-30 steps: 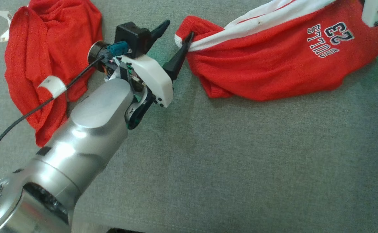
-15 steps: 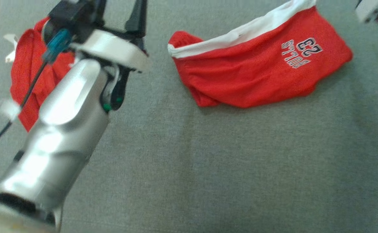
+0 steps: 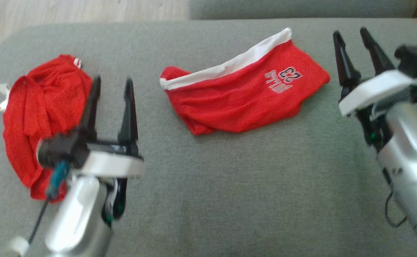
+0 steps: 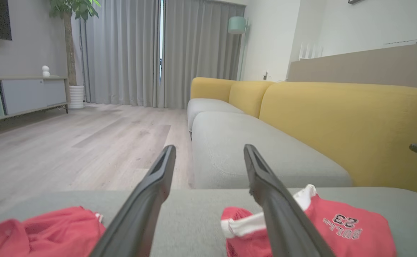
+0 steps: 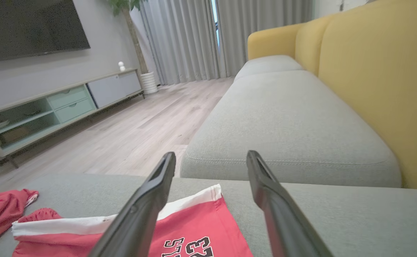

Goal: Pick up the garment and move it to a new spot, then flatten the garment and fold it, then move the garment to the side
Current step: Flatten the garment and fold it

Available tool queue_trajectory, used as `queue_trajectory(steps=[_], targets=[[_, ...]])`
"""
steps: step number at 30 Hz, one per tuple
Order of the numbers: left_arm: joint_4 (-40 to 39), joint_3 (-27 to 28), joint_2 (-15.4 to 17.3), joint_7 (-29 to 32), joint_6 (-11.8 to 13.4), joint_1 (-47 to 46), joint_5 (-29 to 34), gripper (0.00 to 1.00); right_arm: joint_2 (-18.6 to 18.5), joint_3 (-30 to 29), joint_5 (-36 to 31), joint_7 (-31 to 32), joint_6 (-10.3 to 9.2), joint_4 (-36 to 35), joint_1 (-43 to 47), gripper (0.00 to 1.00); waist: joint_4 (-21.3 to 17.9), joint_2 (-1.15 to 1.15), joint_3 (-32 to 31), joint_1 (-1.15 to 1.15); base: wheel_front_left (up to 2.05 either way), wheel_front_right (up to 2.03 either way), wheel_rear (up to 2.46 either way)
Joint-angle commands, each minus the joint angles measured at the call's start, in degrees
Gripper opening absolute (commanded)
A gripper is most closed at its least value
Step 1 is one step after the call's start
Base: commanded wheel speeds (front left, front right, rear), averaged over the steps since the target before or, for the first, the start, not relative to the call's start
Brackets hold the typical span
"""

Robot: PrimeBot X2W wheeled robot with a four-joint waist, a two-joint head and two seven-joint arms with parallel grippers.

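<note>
Garment on cushion between left end effector and right end effector; both spread, touching nothing.

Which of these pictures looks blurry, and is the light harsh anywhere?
Head view: soft overall; the left gripper and right gripper look smeared, though the red shorts' lettering reads. Left wrist view: room crisp, fingers soft near the bottom edge. Right wrist view: even daylight, no glare.

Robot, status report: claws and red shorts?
Left gripper, right gripper open, empty. Red shorts free on grey cushion. Second red garment bunched far left.
</note>
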Motion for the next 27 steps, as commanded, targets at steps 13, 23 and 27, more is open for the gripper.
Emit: queue_trajectory(steps=[13, 23, 27], targets=[[-3.5, 11.7, -6.3, -0.3, -4.9, 13.1, 7.7, 1.0, 14.4, -20.8, -21.0, -0.6, -0.05, -15.4, 24.7, 1.0, -4.3, 0.0, -4.8, 0.01, 0.0, 0.0, 0.0], [-3.0, 13.7, -8.2, -0.3, -8.7, 11.0, 10.1, 1.0, 15.4, -25.2, -22.3, 5.1, -0.05, -20.8, 24.3, 1.0, -1.9, 0.0, -1.6, 0.01, 0.0, 0.0, 0.0], [-2.3, 12.9, -8.5, -0.3, -9.5, 9.4, 10.3, 1.0, 15.4, -28.6, -18.2, 10.0, -0.05, -19.3, 20.3, 1.0, 0.7, 0.0, 1.1, 0.01, 0.0, 0.0, 0.0]])
